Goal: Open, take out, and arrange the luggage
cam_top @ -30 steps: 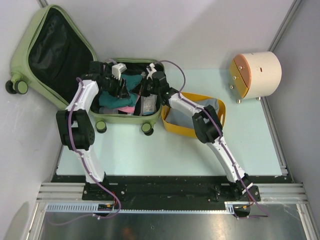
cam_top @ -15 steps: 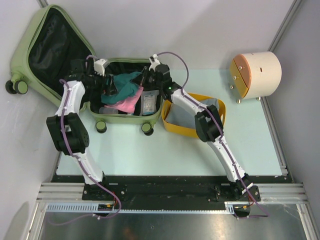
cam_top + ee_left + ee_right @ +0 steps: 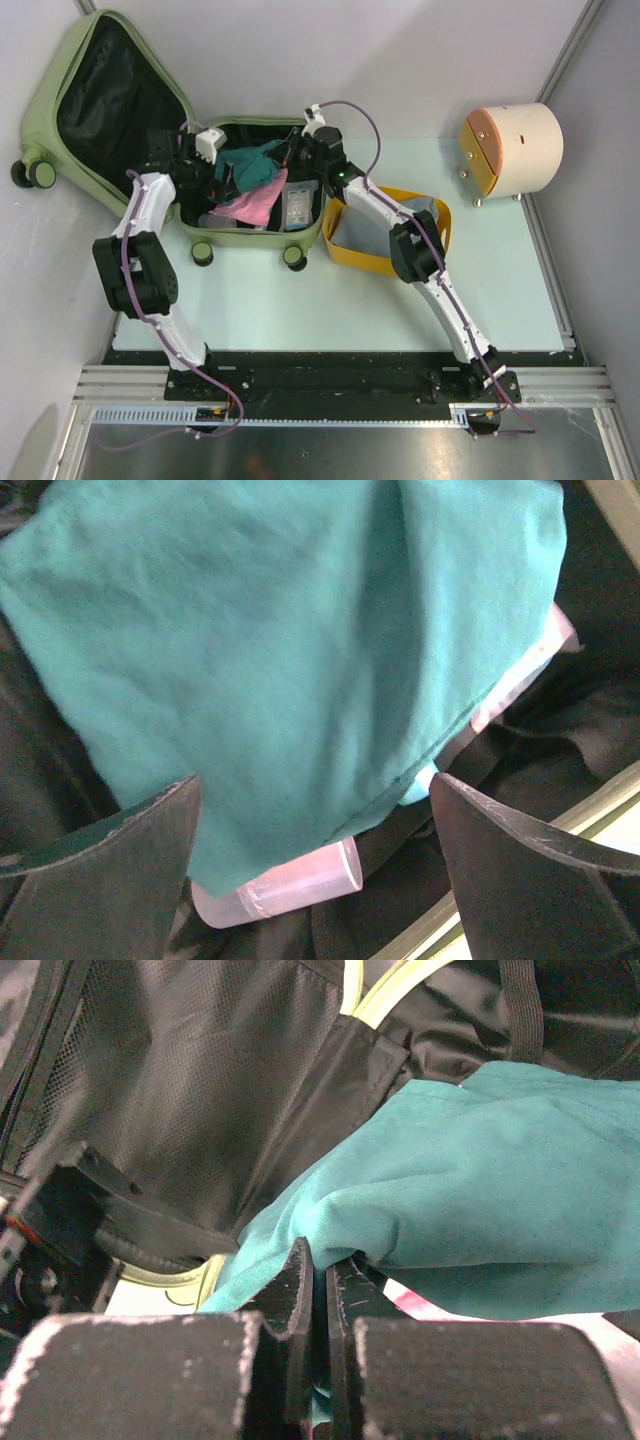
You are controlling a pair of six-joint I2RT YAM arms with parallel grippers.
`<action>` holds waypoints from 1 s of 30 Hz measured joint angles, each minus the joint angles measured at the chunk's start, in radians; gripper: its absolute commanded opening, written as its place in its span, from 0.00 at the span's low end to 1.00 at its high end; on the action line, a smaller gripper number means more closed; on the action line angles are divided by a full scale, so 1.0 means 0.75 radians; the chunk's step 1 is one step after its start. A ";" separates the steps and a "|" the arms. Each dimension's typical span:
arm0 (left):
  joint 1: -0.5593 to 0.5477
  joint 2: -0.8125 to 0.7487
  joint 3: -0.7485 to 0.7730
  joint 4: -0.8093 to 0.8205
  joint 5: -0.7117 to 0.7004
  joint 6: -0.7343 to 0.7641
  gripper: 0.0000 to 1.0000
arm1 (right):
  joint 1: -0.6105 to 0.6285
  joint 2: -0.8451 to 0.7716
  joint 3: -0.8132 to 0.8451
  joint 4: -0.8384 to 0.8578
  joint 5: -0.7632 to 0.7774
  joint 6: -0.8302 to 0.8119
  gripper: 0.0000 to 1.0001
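Observation:
The pale sage-green suitcase (image 3: 310,232) lies open at the table's back left, its lid (image 3: 60,70) propped against the wall with black lining showing. Inside lie a teal cloth (image 3: 252,162), a pink cloth (image 3: 252,205) and a clear pouch (image 3: 298,205). My right gripper (image 3: 290,152) is shut on a fold of the teal cloth (image 3: 480,1170), pinched between its fingertips (image 3: 300,1270). My left gripper (image 3: 222,172) is open just above the teal cloth (image 3: 280,650), with a clear pink tube (image 3: 285,883) showing under the cloth's edge.
A yellow plastic basket (image 3: 352,255) with grey cloth inside stands right of the suitcase, under my right arm. A cream cylindrical drum (image 3: 520,145) lies at the back right. White walls close in at left and behind; a metal rail runs down the right.
The left arm shifted slightly left in the case, and its gripper opened wider by the teal cloth. The right gripper rose slightly with the teal cloth, which now bunches toward the back.

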State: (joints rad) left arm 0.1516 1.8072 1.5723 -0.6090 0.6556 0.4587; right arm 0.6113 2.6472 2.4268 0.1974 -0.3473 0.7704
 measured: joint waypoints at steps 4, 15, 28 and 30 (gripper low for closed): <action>-0.052 -0.049 -0.153 0.095 -0.079 0.076 1.00 | 0.000 0.000 0.007 0.014 0.003 0.000 0.00; -0.107 -0.024 -0.142 0.456 -0.300 -0.013 0.31 | -0.011 -0.001 0.002 0.059 -0.015 0.001 0.00; -0.151 -0.110 -0.070 0.530 -0.301 -0.053 0.00 | -0.028 -0.064 0.001 0.125 -0.037 0.002 0.00; -0.162 -0.149 -0.068 0.530 -0.302 -0.053 0.00 | -0.031 -0.094 -0.004 0.129 -0.038 0.005 0.00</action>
State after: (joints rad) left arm 0.0303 1.6958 1.5215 -0.2115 0.4290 0.4187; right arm 0.5880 2.5767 2.4241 0.2943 -0.3759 0.7742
